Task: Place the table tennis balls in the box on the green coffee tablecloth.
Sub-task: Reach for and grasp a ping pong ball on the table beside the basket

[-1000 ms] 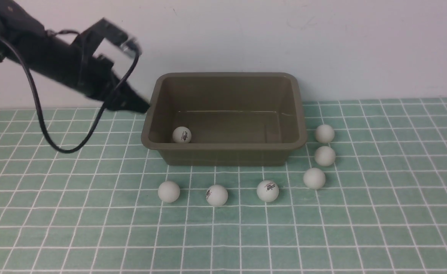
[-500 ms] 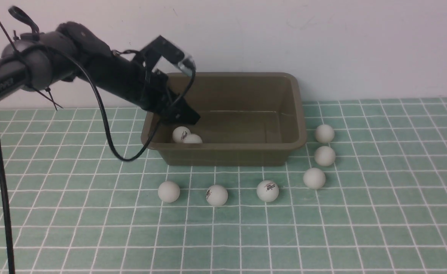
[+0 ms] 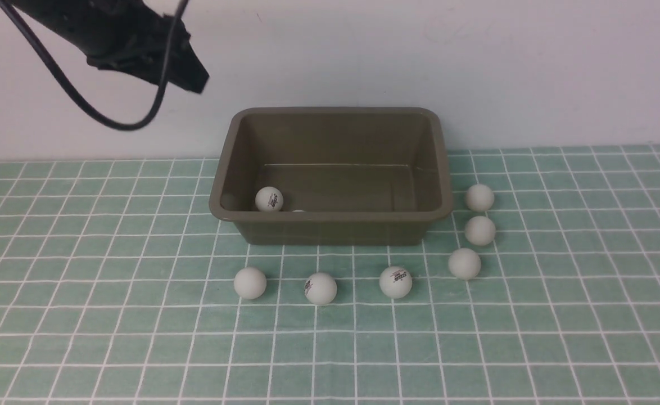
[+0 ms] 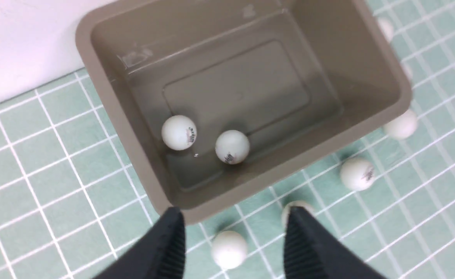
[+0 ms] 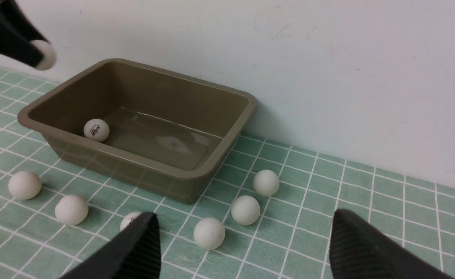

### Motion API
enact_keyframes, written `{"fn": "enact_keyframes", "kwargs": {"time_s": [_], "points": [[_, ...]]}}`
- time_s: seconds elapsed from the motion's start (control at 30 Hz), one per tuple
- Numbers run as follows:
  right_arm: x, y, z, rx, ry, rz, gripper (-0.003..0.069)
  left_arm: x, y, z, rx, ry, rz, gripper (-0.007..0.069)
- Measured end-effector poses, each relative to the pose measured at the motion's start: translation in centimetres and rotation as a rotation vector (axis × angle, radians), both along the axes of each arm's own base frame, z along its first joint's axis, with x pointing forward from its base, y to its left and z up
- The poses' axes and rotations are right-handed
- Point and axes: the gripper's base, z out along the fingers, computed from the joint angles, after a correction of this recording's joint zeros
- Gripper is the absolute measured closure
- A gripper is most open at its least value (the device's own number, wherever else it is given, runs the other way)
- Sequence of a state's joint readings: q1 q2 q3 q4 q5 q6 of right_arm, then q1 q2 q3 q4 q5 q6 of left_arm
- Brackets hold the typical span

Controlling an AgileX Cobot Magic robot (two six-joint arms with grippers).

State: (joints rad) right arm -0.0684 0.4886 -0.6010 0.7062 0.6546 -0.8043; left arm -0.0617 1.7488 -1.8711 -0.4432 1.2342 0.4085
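Observation:
The olive-brown box point(image 3: 330, 216) stands on the green checked tablecloth point(image 3: 139, 337) by the wall. One table tennis ball point(image 3: 269, 199) lies in its left near corner. A second ball point(image 3: 298, 211) just shows over the near rim. The left wrist view shows both balls point(image 4: 179, 132) point(image 4: 232, 146) on the box floor. Several balls lie outside: three in front point(image 3: 249, 282) point(image 3: 320, 288) point(image 3: 395, 282) and three to the right point(image 3: 464, 263) point(image 3: 480, 230) point(image 3: 479, 197). My left gripper point(image 3: 190, 77) point(image 4: 233, 212) is open and empty, high up and left of the box. My right gripper point(image 5: 247, 248) is open and empty above the cloth, right of the box.
A white wall point(image 3: 476, 67) rises right behind the box. My left arm's black cable point(image 3: 111, 121) hangs in a loop at the upper left. In the right wrist view a round white shape point(image 5: 44, 54) sits at the left arm's tip; I cannot tell what it is.
My left gripper reached into the box, let a second ball go there, then rose up and to the left. That ball has rolled toward the near wall.

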Motion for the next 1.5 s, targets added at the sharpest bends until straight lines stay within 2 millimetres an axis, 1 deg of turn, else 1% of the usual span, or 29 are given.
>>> {"fn": "enact_keyframes", "kwargs": {"time_s": [0.1, 0.17, 0.23, 0.33, 0.37, 0.4, 0.47, 0.5, 0.53, 0.63, 0.7, 0.77, 0.8, 0.83, 0.9, 1.03, 1.13, 1.2, 1.4, 1.5], "points": [[0.0, 0.0, 0.0, 0.0, 0.0, 0.0, 0.0127, -1.6, 0.1, 1.8, -0.036, -0.012, 0.05, 0.0351], [0.0, 0.0, 0.0, 0.0, 0.002, 0.001, 0.0127, -2.9, 0.2, 2.0, -0.046, 0.001, 0.066, 0.0393], [0.0, 0.0, 0.0, 0.0, 0.005, 0.004, 0.0127, -5.0, 0.3, 1.4, -0.047, 0.039, 0.071, 0.0418], [0.0, 0.0, -0.1, -0.001, 0.007, 0.006, 0.0127, -9.0, 0.3, -1.3, -0.037, 0.142, 0.066, 0.0429], [0.0, 0.1, -0.1, -0.001, 0.008, 0.007, 0.0127, -9.9, 0.2, -2.0, -0.036, 0.167, 0.061, 0.0429], [0.0, 0.1, -0.1, -0.001, 0.008, 0.007, 0.0127, -11.3, 0.2, -3.2, -0.037, 0.207, 0.052, 0.0429], [0.0, 0.1, -0.1, -0.001, 0.009, 0.007, 0.0127, -13.3, 0.0, -5.6, -0.047, 0.274, 0.017, 0.0429], [0.0, 0.1, -0.1, -0.001, 0.009, 0.007, 0.0127, -14.0, -0.2, -6.9, -0.068, 0.28, -0.009, 0.0428], [0.0, 0.1, -0.1, -0.001, 0.009, 0.007, 0.0127, -14.1, -0.4, -8.0, -0.085, 0.277, -0.024, 0.0425], [0.0, 0.1, -0.1, -0.001, 0.01, 0.007, 0.0127, -13.7, -0.8, -11.6, -0.137, 0.211, -0.044, 0.0384], [0.0, 0.1, -0.1, -0.001, 0.012, 0.007, 0.0127, -12.9, -0.9, -13.2, -0.141, 0.148, -0.063, 0.0348], [0.0, 0.1, -0.1, -0.001, 0.012, 0.007, 0.0127, -11.3, -1.1, -14.7, -0.132, 0.07, -0.092, 0.0267], [0.0, 0.1, -0.1, -0.001, 0.012, 0.007, 0.0127, -11.0, -1.1, -14.9, -0.134, 0.061, -0.092, 0.0253], [0.0, 0.1, -0.1, -0.001, 0.012, 0.007, 0.0127, -10.5, -1.1, -15.4, -0.14, 0.049, -0.088, 0.0218], [0.0, 0.1, -0.1, -0.001, 0.012, 0.007, 0.0127, -9.6, -1.2, -16.1, -0.157, 0.038, -0.07, 0.0172], [0.0, 0.0, -0.1, -0.001, 0.011, 0.007, 0.0127, -7.4, -1.1, -18.8, -0.159, 0.021, 0.003, 0.0101], [0.0, 0.0, -0.1, -0.001, 0.01, 0.006, 0.0127, -6.3, -0.9, -20.7, -0.112, 0.017, 0.027, 0.0102], [0.0, 0.0, -0.1, -0.003, 0.007, 0.005, 0.0127, -5.8, -1.2, -21.9, -0.068, 0.011, 0.03, 0.0109], [0.1, 0.0, 0.0, -0.002, -0.004, -0.004, 0.0127, -5.5, -3.7, -23.8, 0.027, -0.023, -0.006, 0.0125], [0.1, 0.0, 0.0, -0.002, -0.004, -0.004, 0.0127, -5.2, -4.4, -25.0, 0.081, -0.03, 0.009, 0.0125]]}}
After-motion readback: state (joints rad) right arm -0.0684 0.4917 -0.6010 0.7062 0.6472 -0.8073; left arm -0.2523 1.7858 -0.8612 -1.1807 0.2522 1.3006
